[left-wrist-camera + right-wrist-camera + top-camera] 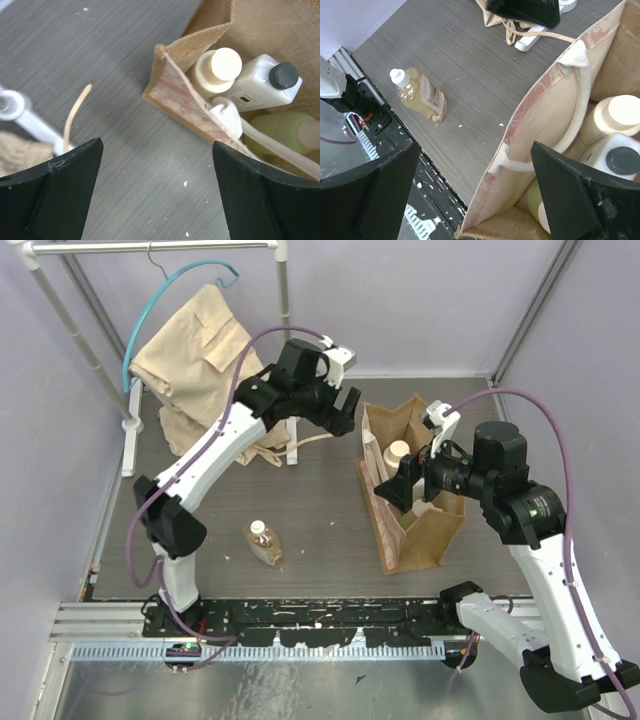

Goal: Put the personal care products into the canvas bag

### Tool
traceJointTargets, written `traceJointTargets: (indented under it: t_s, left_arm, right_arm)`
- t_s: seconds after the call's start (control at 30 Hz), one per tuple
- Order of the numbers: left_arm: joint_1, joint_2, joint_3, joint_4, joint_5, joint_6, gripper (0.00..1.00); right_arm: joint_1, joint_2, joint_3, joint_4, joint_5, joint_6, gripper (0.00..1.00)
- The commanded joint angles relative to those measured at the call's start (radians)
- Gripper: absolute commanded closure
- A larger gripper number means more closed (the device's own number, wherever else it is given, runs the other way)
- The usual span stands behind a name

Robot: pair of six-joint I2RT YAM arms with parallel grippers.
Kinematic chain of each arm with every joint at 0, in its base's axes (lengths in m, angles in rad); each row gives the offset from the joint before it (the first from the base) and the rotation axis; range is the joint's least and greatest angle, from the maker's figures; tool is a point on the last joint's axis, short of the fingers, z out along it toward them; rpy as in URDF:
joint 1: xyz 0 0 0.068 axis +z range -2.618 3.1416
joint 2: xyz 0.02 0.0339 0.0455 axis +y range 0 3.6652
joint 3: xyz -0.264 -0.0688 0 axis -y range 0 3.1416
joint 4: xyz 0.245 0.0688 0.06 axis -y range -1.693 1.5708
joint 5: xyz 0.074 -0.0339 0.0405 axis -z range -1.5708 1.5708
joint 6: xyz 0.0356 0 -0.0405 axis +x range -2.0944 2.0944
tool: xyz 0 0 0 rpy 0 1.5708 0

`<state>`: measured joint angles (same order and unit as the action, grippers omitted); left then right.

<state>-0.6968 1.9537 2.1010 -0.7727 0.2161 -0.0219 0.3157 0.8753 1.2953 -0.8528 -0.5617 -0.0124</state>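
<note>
Left gripper (340,408): we see this claw released, its jaws spread wide with nothing between them, poised above the table (320,500) just left of the canvas bag (430,540), near the centre of the top view. In its wrist view the two black fingers (65,195) fill the lower corners, with bare table between them and the bag's open mouth at upper right. We see the right gripper (396,486) likewise released and empty, hovering over the bag's left rim, right of centre in the top view.

The bag stands upright and open. Inside it we count three of the personal care products. The cream round-capped bottle (220,67) sits at upper centre of the left wrist frame. The white rectangular bottle (255,85), black-capped, touches it on the right. The translucent green-yellow bottle (280,129) lies below that, at the right edge. A pale cream handle (226,116) crosses the opening in front of them.

The fourth product, the amber bottle (264,543) with a white cap, stands upright on the table, lower left of centre in the top view. It is well apart from the bag and touched by neither claw; the right wrist view shows it at upper left.

A beige garment (195,350) hangs from a teal hanger (160,290) on a white rack (180,247) at upper left of the top view.
</note>
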Motion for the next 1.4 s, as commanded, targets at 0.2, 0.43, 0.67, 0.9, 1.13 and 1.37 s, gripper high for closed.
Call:
traceJointTargets:
  t_s: [0.2, 0.43, 0.67, 0.9, 1.13, 1.37]
  left_arm:
    - [0.071, -0.297, -0.208, -0.081, -0.199, -0.016, 0.02]
    - [0.129, -0.302, -0.213, -0.115, -0.185, -0.014, 0.02]
    - [0.162, -0.269, -0.166, -0.149, -0.166, -0.015, 0.02]
    - [0.196, -0.292, -0.186, -0.142, -0.128, -0.031, 0.02]
    - [0.204, -0.293, -0.203, -0.137, -0.111, -0.032, 0.02]
    - [0.207, -0.300, -0.208, -0.129, -0.099, -0.033, 0.02]
  right_arm:
    - [0.252, 0.098, -0.020, 0.151, 0.134, 0.067, 0.00]
    - [0.632, 0.242, 0.014, 0.231, 0.408, 0.114, 0.00]
    - [0.831, 0.343, -0.141, 0.522, 0.515, 0.111, 0.00]
    - [0.861, 0.447, -0.253, 0.787, 0.585, 0.085, 0.00]
    - [0.895, 0.616, -0.202, 0.840, 0.604, 0.074, 0.00]
    - [0.922, 0.693, -0.156, 0.841, 0.627, 0.062, 0.00]
